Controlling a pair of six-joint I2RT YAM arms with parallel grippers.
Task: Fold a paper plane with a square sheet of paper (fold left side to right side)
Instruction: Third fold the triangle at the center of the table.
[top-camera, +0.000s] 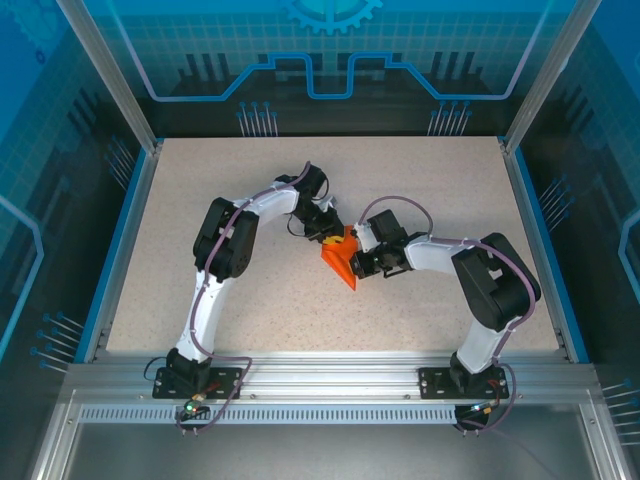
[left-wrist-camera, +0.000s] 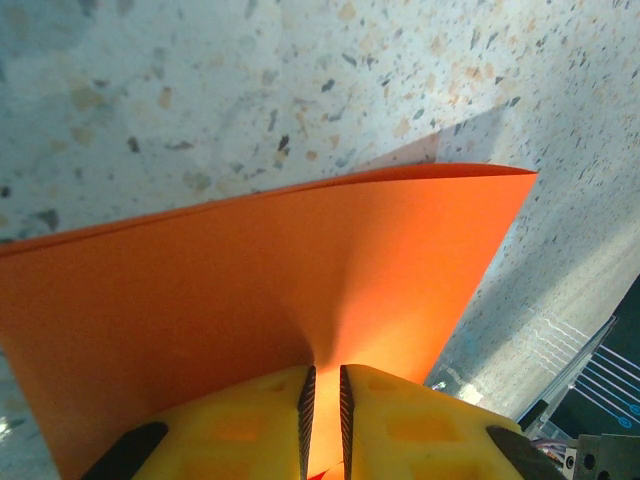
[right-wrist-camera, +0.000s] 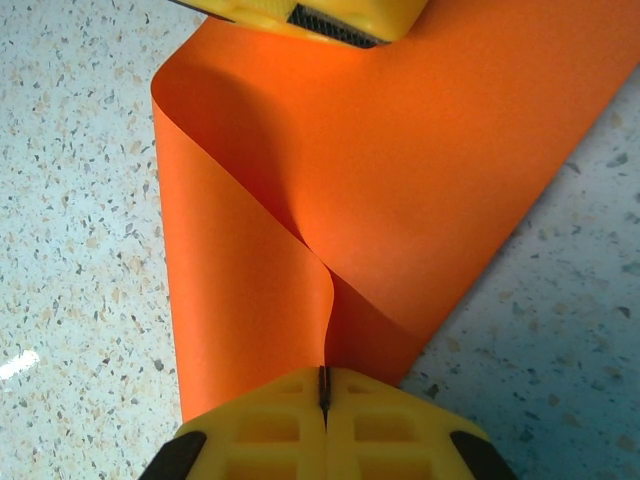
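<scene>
The square sheet of paper (top-camera: 341, 263), bright orange, is lifted off the middle of the table and curled over on itself in a soft loop, with no sharp crease. My left gripper (top-camera: 324, 231) is slightly open at its far edge, and the sheet (left-wrist-camera: 300, 270) spreads out ahead of the gripper (left-wrist-camera: 323, 400), with a narrow gap left between the pads. My right gripper (top-camera: 360, 262) is shut on the near edge, where the curled sheet (right-wrist-camera: 430, 150) meets the gripper (right-wrist-camera: 323, 385). The left gripper's yellow fingers (right-wrist-camera: 310, 15) show at the sheet's far end. The paper plane is out of view.
The speckled beige table (top-camera: 200, 200) has open surface on every side of the sheet. Blue rails (top-camera: 118, 250) line its left and right edges, and aluminium posts stand at the back corners. Both arms bend inward toward the centre.
</scene>
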